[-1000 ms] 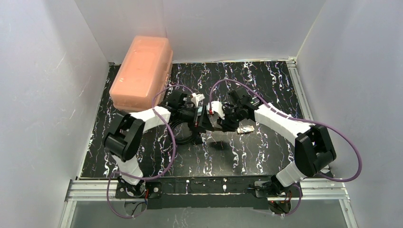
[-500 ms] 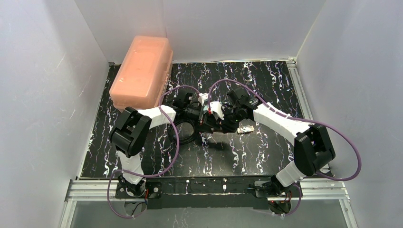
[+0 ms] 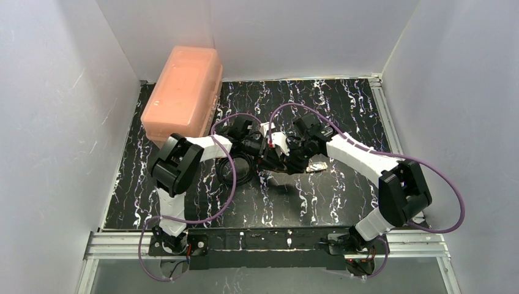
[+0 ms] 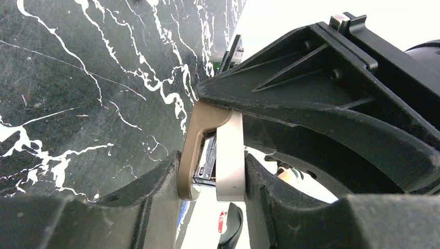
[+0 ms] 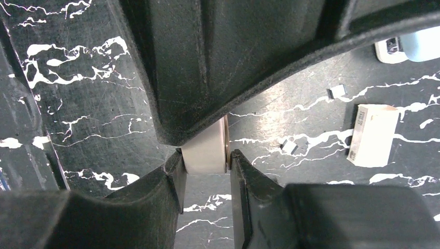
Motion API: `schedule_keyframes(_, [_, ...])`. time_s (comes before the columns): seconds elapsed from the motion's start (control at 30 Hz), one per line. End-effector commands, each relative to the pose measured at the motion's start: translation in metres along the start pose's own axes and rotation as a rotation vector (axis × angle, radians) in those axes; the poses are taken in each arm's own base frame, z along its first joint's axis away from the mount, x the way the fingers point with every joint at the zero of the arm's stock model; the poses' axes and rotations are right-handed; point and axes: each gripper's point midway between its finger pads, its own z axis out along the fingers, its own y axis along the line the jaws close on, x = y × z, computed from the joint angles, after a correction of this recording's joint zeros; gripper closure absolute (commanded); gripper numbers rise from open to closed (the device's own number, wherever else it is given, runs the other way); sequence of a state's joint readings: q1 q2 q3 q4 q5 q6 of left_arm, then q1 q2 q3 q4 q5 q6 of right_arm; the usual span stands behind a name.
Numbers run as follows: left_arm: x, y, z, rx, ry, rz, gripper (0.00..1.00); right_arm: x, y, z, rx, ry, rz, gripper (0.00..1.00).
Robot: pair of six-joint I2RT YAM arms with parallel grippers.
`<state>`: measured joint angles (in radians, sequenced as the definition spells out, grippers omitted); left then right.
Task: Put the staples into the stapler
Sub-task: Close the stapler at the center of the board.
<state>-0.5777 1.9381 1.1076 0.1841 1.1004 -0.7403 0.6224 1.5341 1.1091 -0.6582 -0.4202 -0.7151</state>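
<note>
My left pincer (image 4: 211,162) is closed narrow on a small piece (image 4: 228,155). One finger presses its tan curved shell, the other its pale flat side, and dark metal shows between the two shells. My right pincer (image 5: 206,156) grips the same piece from the opposite end, but there my other pincer's black body covers all but a pale stub. The piece is the stapler.

Past my right fingers, on the surface (image 5: 311,207), lies a pale cardboard sleeve (image 5: 373,135) with two silvery bits (image 5: 337,91) near it, too small to tell whether they are staples. In the far corner a light-blue rounded shape is cut off by the frame edge, just beside a white block (image 5: 388,50).

From above, my arms hide the grip and the stapler. A salmon lidded box (image 3: 183,92) stands at the back left.
</note>
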Motion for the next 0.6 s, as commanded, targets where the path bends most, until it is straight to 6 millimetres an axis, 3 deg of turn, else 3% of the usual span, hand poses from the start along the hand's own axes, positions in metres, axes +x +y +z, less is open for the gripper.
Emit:
schedule_keyframes(0.0, [0.0082, -0.0155, 0.0011, 0.033, 0.031, 0.054, 1.0, -0.0163, -0.0008, -0.0022, 0.017, -0.074, -0.017, 0.96])
schedule_keyframes(0.2, [0.0089, -0.0224, -0.002, 0.05, 0.026, 0.091, 1.0, -0.0166, 0.0008, -0.0025, 0.02, -0.089, -0.027, 0.96])
schedule_keyframes(0.23, [0.0082, -0.0229, -0.0019, 0.051, 0.027, 0.09, 0.91, -0.0172, 0.0014, -0.003, 0.02, -0.094, -0.029, 0.96])
schedule_keyframes(0.27, [0.0073, -0.0234, -0.0018, 0.051, 0.024, 0.091, 0.72, -0.0189, 0.0019, -0.004, 0.021, -0.101, -0.035, 0.96])
schedule_keyframes(0.33, [0.0069, -0.0231, -0.0017, 0.048, 0.023, 0.09, 0.56, -0.0198, 0.0033, -0.0055, 0.017, -0.106, -0.042, 0.96])
schedule_keyframes(0.43, [0.0065, -0.0223, -0.0014, 0.046, 0.021, 0.091, 0.45, -0.0206, 0.0046, -0.0077, 0.016, -0.11, -0.049, 0.96])
schedule_keyframes(0.57, [0.0062, -0.0214, -0.0009, 0.046, 0.022, 0.087, 0.38, -0.0207, 0.0059, -0.0076, 0.011, -0.111, -0.051, 0.96])
